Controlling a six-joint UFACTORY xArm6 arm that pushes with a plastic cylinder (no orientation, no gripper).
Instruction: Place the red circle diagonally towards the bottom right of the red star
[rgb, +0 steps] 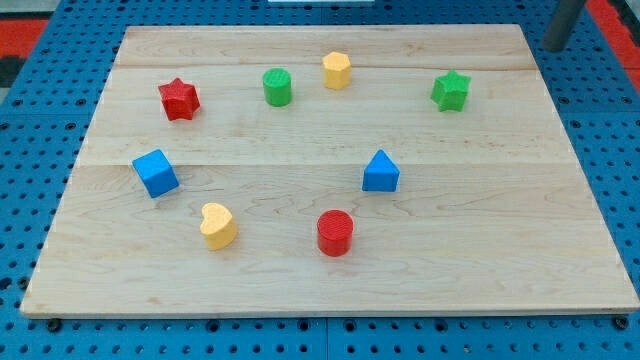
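The red circle (335, 232) stands on the wooden board (330, 290) a little right of the middle, near the view's bottom. The red star (179, 99) lies at the upper left. The circle is far to the lower right of the star. My rod shows at the view's top right corner, off the board, and my tip (553, 46) is far from every block, up and right of the green star (451, 91).
A green cylinder (277, 87) and a yellow hexagon block (337, 70) stand at the top middle. A blue triangular block (380, 172) sits above the red circle. A blue cube (155, 173) and a yellow heart (217, 225) lie at the left.
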